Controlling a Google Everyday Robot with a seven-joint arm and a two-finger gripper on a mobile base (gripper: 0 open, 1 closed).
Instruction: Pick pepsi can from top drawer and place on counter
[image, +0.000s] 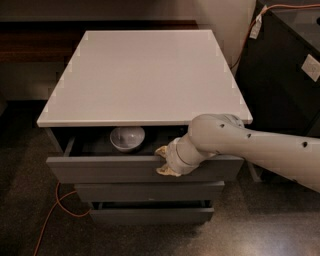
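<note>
The top drawer (100, 169) of the grey cabinet stands partly pulled out under the white counter (145, 75). My gripper (163, 161) is at the middle of the drawer's front edge. One tan fingertip (161, 150) is inside the drawer and the other is on the front face, so the gripper is closed on the drawer front. A white round bowl (127, 137) sits in the drawer, left of the gripper. The pepsi can is hidden; the counter's overhang and my arm cover most of the drawer's inside.
Two narrower grey drawers (150, 191) sit below, the lowest slightly out. A black cabinet (290, 75) stands close on the right. An orange cable (55, 212) lies on the floor at the lower left. A dark wooden bench (35, 45) runs behind.
</note>
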